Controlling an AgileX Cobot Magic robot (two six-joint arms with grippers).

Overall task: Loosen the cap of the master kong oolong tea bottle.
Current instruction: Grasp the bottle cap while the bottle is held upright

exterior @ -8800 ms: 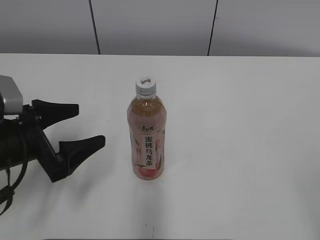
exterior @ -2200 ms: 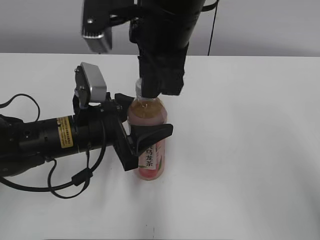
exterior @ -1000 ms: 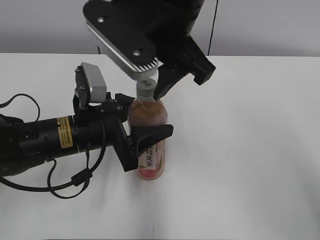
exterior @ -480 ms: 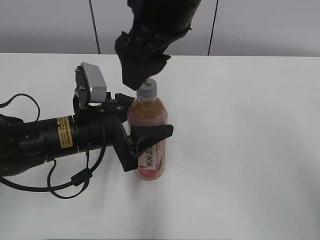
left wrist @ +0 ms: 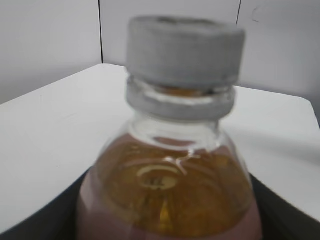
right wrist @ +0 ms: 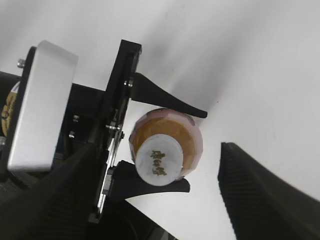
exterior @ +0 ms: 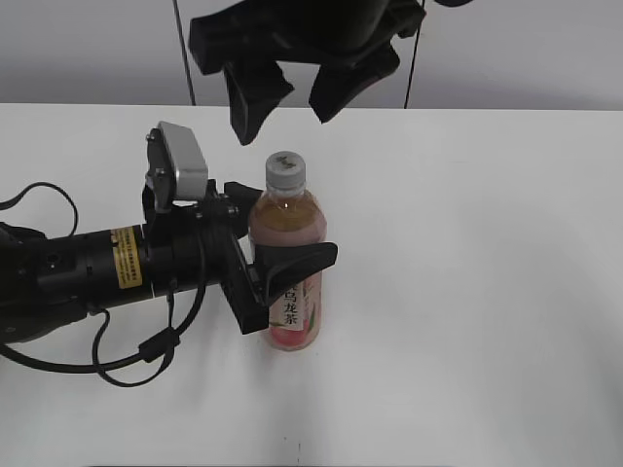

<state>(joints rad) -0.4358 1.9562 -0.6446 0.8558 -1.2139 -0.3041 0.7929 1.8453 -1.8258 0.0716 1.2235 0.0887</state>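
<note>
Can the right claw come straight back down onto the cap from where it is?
Probably yes: the right claw hangs open above the cap, nothing between them. The left claw holds the bottle lower down.

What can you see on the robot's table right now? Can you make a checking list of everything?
Surface: white table, bare apart from the bottle and the arms.
Job's things: master kong oolong tea bottle stands upright; the cap sits on its neck.
Clutter: nothing seen.
Grippers: left gripper is clamped around the bottle's body from the side. Right gripper hangs open above the cap, not touching it.
Cables: a black cable hangs in loops from the left arm.
Surroundings: pale wall panels with dark seams behind the table.
</note>
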